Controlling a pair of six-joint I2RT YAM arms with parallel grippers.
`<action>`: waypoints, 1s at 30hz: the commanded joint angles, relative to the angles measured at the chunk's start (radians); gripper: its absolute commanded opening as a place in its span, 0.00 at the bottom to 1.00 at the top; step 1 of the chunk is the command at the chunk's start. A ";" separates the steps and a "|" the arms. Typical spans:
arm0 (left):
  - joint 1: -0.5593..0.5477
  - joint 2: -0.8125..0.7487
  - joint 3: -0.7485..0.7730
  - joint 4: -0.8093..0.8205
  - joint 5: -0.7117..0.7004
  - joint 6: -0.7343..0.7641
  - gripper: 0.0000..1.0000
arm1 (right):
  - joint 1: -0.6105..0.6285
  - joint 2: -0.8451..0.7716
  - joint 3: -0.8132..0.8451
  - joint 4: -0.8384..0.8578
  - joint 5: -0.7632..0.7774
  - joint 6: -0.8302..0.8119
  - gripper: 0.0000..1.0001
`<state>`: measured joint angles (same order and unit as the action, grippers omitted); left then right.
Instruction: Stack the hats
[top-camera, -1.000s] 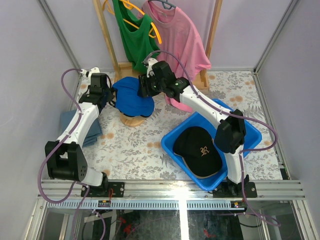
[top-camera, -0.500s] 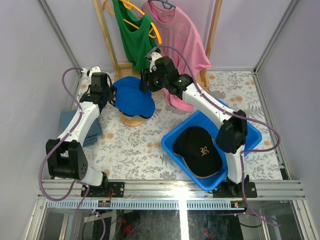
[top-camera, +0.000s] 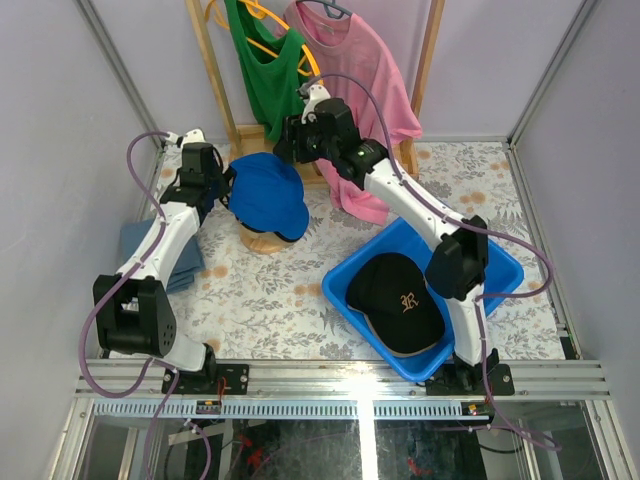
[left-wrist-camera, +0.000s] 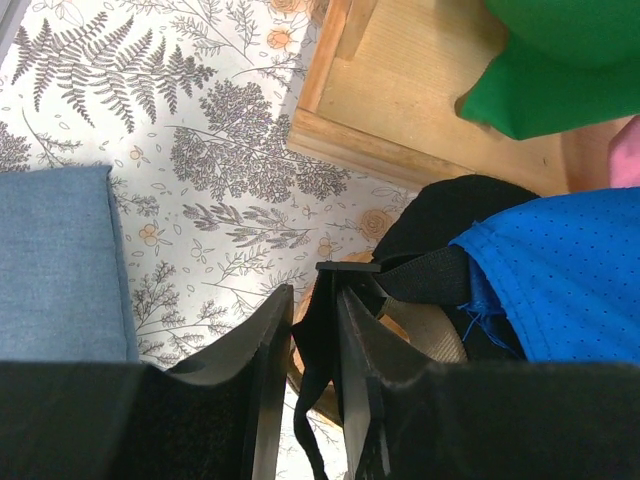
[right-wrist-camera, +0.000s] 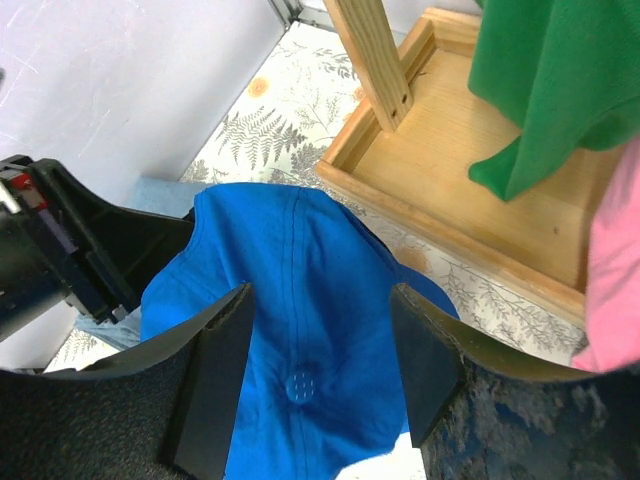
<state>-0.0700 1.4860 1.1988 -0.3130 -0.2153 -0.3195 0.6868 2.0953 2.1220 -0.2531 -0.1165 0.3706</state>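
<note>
On the wooden stand (top-camera: 262, 242) the blue cap (top-camera: 266, 192) sits over a black cap (left-wrist-camera: 440, 212), right gripper (right-wrist-camera: 318, 297) spread wide above it, left gripper (left-wrist-camera: 312, 305) nearly closed around a black strap (left-wrist-camera: 415, 277) (pinching or not, I cannot tell), and one lettered cap (top-camera: 400, 295) waits in the blue bin (top-camera: 498, 262).

Blue cap (left-wrist-camera: 560, 270), black strap (left-wrist-camera: 420, 275) between claw (left-wrist-camera: 312, 296) fingers

White arms (top-camera: 163, 238), black joints (top-camera: 458, 264), looping purple cables (top-camera: 128, 158)
</note>
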 joint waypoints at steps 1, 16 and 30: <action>0.007 0.004 -0.021 0.084 0.030 0.029 0.24 | -0.004 0.065 0.055 0.073 -0.044 0.060 0.64; 0.006 0.005 -0.027 0.029 -0.030 -0.006 0.29 | -0.005 0.089 -0.036 0.083 -0.088 0.106 0.63; 0.008 -0.010 0.002 -0.064 -0.136 -0.075 0.41 | -0.004 0.047 -0.054 0.058 -0.060 0.102 0.63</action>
<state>-0.0647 1.4811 1.1828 -0.3130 -0.2867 -0.3679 0.6823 2.2127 2.0815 -0.1638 -0.1761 0.4824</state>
